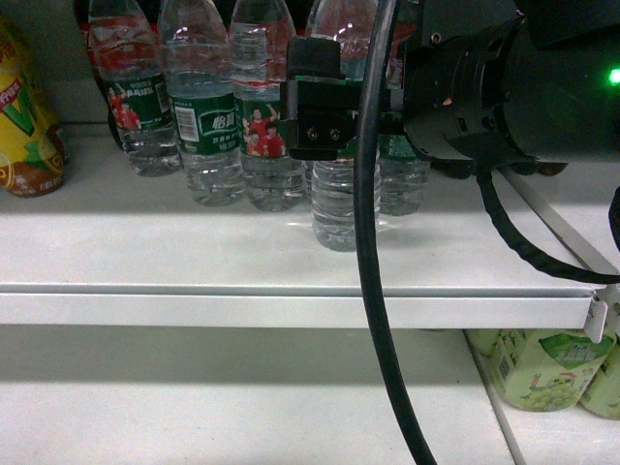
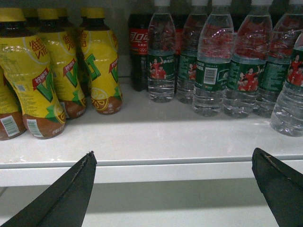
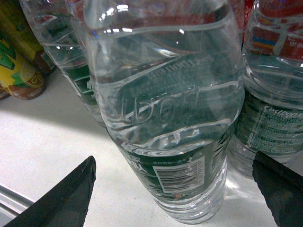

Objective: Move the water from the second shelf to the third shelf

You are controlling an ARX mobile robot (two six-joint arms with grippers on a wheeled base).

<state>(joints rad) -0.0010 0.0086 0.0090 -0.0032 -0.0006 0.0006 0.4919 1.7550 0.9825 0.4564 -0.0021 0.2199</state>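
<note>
The water is a clear ribbed bottle with a dark green label and white barcode. It stands upright at the front of a group of like bottles on the white shelf. In the head view this front bottle shows below my right arm's wrist block. My right gripper is open, one dark finger on each side of the bottle's lower part, neither touching it. My left gripper is open and empty, level with the shelf's front edge.
Yellow drink bottles crowd the shelf's left side, with a cola bottle behind. Water bottles fill the back right. A black cable hangs across the shelf front. Green-labelled bottles stand on the shelf below, right.
</note>
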